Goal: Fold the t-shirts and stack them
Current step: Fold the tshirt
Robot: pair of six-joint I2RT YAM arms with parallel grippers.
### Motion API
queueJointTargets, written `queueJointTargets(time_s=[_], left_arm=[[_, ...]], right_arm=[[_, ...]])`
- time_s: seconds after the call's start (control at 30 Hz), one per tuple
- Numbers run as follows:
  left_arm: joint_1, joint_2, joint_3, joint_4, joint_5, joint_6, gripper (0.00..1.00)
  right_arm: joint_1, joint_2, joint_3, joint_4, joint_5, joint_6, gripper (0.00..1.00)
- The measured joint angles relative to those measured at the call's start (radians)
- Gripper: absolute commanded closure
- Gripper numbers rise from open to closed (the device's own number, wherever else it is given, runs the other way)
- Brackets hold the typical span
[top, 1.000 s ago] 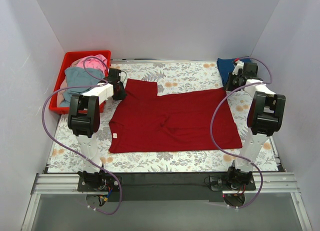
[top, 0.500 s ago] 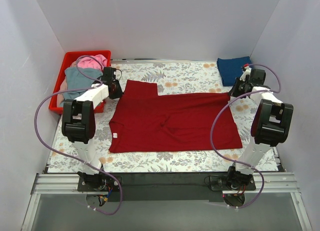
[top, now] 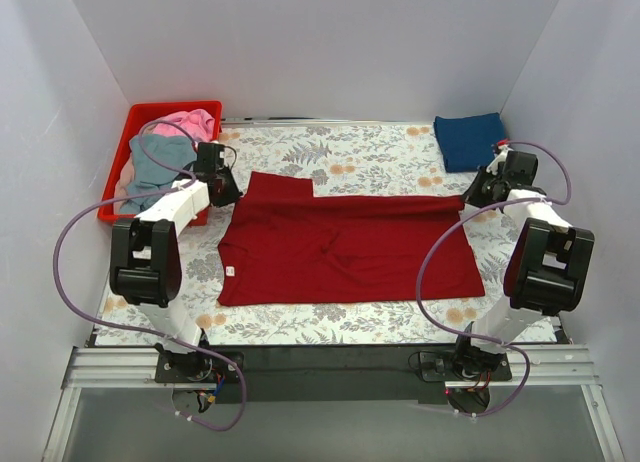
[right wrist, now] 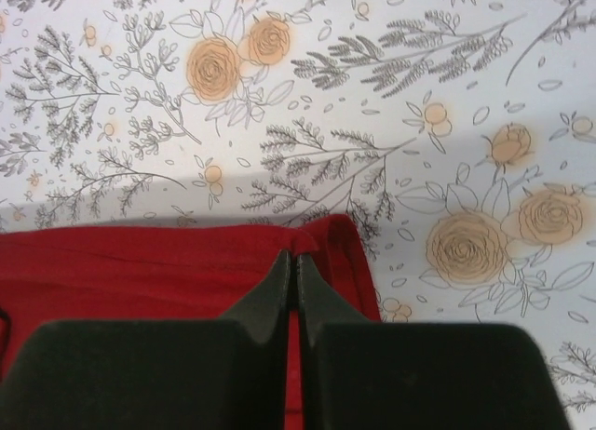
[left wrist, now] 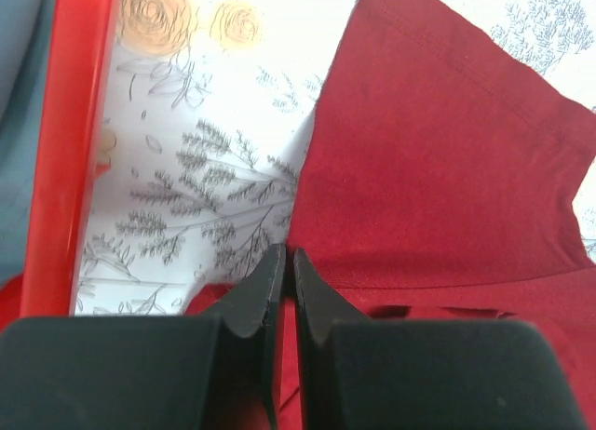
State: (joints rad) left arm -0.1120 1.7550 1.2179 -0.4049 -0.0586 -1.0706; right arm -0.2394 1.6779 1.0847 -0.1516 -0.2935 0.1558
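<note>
**Top view.** Red shirt [top: 345, 247] lies on the table [top: 380, 152], mid-field, its far edge lifted. Its long axis runs 9 to 3. The far edge is drawn into a straight line between my two tools. My left gripper [top: 232, 192] is at the far 9 o'clock corner, by the sleeve. My right gripper [top: 472, 195] is at the far 3 o'clock corner. From both tools the body of the shirt spreads toward 6, near hem closest to my bases. A folded blue shirt [top: 468, 140] sits at 1 o'clock, just beyond my right gripper and well apart from my left. The basket [top: 150, 112] at 10 o'clock holds more shirts, a grey-blue and a pink one.

**Left wrist.** Jaws pressed together with no gap, red cloth caught at the tips and bunching under them. The sleeve fans out toward 1 to 2 o'clock. The basket wall runs along 9 o'clock, bare table between.

**Right wrist.** Jaws closed tight, nipping the shirt's rolled corner, which puckers at the tips. Cloth runs off toward 9. From 12 to 3 there is only table.

**Judgement.** Both corners are held, one per arm, neither nearer. The fold turns on carrying this far edge toward 6 over the body, both arms level so the 9–3 line stays straight. The stack spot is likeliest the blue shirt, on the right arm's side.
</note>
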Motion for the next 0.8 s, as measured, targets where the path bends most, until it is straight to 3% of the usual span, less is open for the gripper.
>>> queueJointTargets(time_s=[0.8], left_arm=[[0.001,-0.238,-0.307,0.047,-0.021,-0.087,1.00]], right_arm=[[-0.010,-0.210,-0.291,0.089,0.162,0.112,0.99]])
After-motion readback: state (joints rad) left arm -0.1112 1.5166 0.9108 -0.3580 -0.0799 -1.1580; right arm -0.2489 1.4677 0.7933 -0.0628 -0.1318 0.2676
